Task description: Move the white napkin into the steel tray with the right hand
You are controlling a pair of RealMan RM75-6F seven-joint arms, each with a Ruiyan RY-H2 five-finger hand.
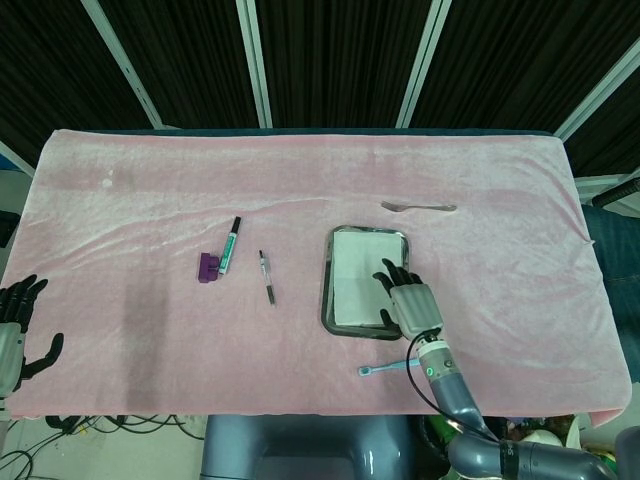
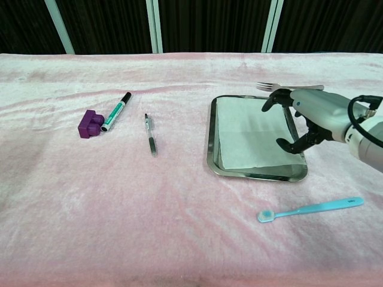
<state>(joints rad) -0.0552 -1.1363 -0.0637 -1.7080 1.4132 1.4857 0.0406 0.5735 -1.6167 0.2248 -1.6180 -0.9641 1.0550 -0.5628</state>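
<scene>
The white napkin lies flat inside the steel tray at the table's middle right. My right hand hovers over the tray's near right part with its fingers spread and nothing in them; it is above the napkin's right edge. My left hand is held above the far left table edge, fingers apart and empty, seen only in the head view.
A blue toothbrush lies near the front edge below the tray. A fork lies behind the tray. A green marker, purple block and pen lie to the left on the pink cloth.
</scene>
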